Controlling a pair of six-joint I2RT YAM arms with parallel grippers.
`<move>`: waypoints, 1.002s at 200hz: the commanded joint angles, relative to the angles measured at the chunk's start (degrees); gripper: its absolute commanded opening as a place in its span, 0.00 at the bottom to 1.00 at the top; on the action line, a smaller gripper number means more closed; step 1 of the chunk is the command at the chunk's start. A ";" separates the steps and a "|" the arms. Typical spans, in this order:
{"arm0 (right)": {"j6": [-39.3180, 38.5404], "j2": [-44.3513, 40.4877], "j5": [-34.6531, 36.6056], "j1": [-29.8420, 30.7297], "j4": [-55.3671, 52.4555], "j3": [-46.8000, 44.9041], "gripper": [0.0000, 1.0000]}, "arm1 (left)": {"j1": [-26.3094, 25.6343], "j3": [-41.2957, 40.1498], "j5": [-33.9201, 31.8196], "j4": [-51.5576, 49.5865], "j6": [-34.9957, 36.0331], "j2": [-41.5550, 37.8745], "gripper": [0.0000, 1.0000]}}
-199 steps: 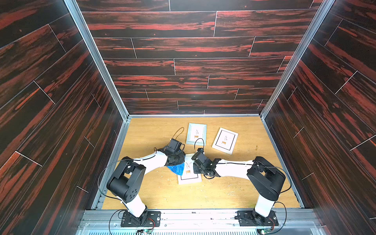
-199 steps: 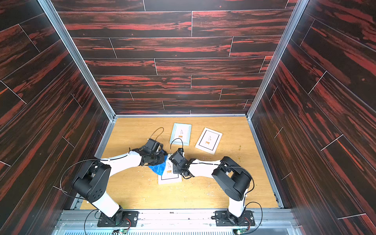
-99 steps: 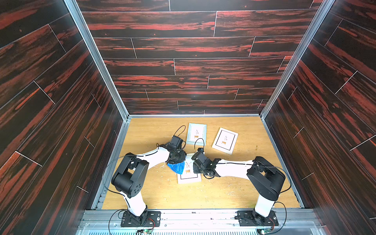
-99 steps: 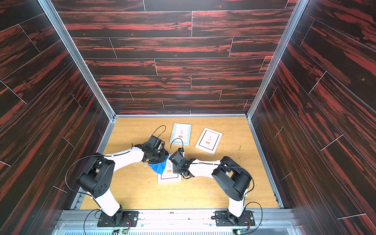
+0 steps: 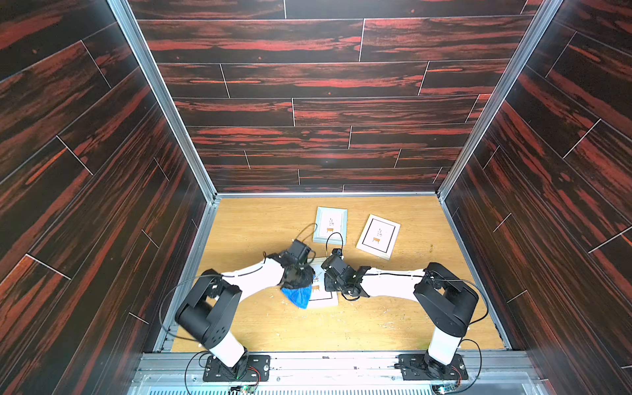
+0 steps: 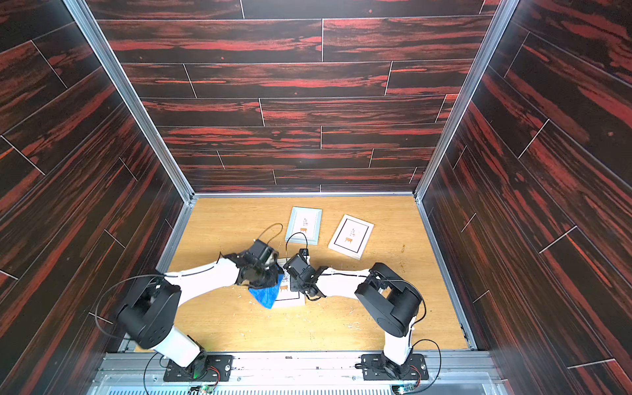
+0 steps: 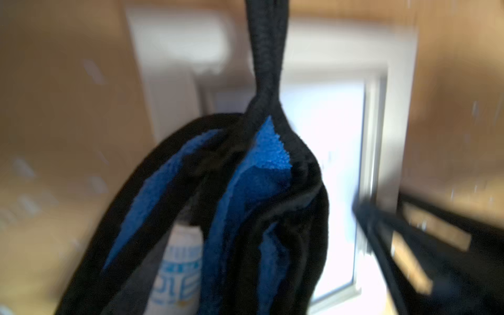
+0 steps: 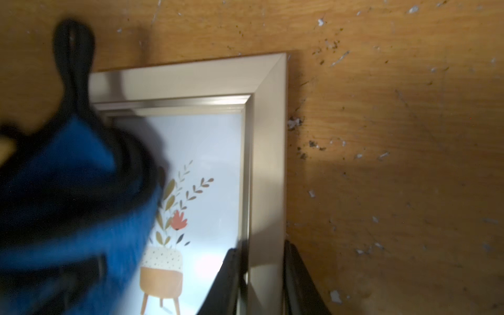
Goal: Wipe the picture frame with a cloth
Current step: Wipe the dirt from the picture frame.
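Light wood tabletop (image 5: 273,328), scuffed, bearing picture frame (image 8: 268,136); dark-red plank walls (image 5: 307,85).

The cloth (image 8: 68,191) looks fluffy, the picture frame (image 8: 268,163) smooth satin, the table (image 8: 381,136) scuffed wood

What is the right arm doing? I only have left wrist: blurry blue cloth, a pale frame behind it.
Observer: The right gripper straddles a side rail of the picture frame: one of its fingers on the glass side, one outside the edge.
Operator: Other frames around?
Observer: Two more lie farther back on the table: a grey-blue frame and a white frame, neither held.
Operator: How much is covered?
Observer: In both top views the cloth drapes only the corner nearest the left arm; the potted-plant print shows.
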 commanded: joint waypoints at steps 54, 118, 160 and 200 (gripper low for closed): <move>1.04 1.81 1.04 -0.01 -3.01 -0.49 0.00 | -2.64 -8.25 1.51 -0.61 -3.29 -4.96 0.00; 1.34 1.71 0.70 0.04 -3.19 -0.09 0.00 | -5.96 -13.04 8.10 10.00 -12.10 -4.17 0.00; 2.09 1.52 0.24 0.33 -2.55 -0.82 0.00 | -8.17 -14.67 10.91 20.14 -18.06 -1.81 0.00; 2.11 0.67 1.83 0.41 -3.70 -0.94 0.00 | -3.14 -18.86 3.68 12.79 -15.59 -7.92 0.00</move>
